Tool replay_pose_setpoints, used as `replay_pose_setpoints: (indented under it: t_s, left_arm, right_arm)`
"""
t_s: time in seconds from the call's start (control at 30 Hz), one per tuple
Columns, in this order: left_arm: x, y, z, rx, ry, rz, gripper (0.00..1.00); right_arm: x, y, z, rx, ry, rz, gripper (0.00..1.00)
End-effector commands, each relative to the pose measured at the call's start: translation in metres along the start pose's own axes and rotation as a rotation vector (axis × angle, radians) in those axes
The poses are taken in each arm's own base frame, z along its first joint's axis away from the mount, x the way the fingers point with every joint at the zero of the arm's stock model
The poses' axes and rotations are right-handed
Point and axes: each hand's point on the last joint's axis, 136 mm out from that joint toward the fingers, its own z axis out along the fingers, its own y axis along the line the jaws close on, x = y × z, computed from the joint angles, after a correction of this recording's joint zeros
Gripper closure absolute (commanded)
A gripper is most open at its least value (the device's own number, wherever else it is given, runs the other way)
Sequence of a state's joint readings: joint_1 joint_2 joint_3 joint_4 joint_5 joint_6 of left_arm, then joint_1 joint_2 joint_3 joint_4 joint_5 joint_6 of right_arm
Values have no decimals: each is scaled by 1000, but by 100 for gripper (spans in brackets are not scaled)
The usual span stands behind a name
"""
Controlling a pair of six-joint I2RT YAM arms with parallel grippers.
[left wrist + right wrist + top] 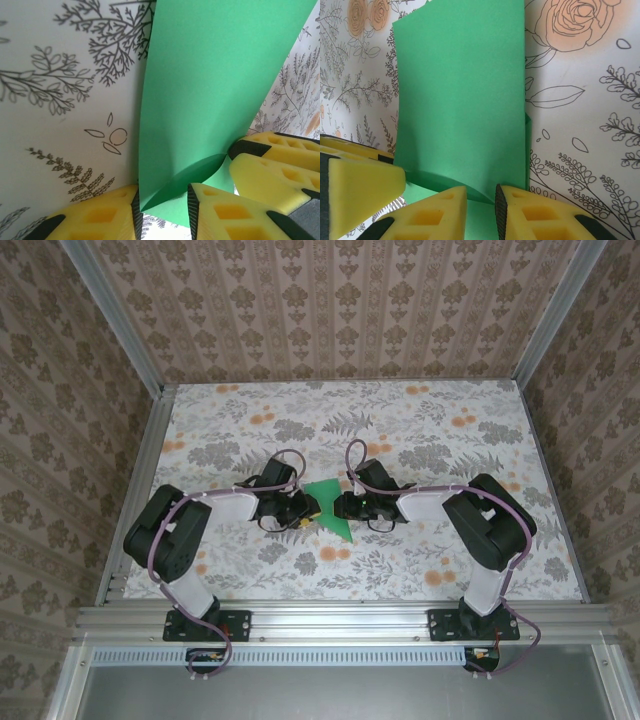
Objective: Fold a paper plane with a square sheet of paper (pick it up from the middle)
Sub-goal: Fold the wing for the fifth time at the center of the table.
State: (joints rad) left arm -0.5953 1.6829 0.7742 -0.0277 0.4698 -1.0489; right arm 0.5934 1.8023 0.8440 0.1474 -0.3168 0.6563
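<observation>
As yellow foam fingers [220, 210] flank it, paper plane [210, 100] curls — smooth green.

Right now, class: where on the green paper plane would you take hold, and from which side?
Probably the paper plane by its curled-up left edge, coming in low from the left: it lies mostly flat on the table, and that raised fold offers two faces to pinch.
</observation>
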Motion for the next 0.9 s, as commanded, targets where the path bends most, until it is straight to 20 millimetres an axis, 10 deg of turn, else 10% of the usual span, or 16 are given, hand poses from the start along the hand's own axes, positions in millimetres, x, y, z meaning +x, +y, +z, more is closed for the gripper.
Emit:
replay_pose_setpoints:
  t_s: [0.0,0.87]
  left_arm:
    - [-3,-14,2,42,-4,19,71]
    - [-2,-16,-13,-29,-35,82,99]
  right_arm:
    - [30,-38,8,120,86,52,74]
    - [-6,-5,-19,35,-72,-179,54]
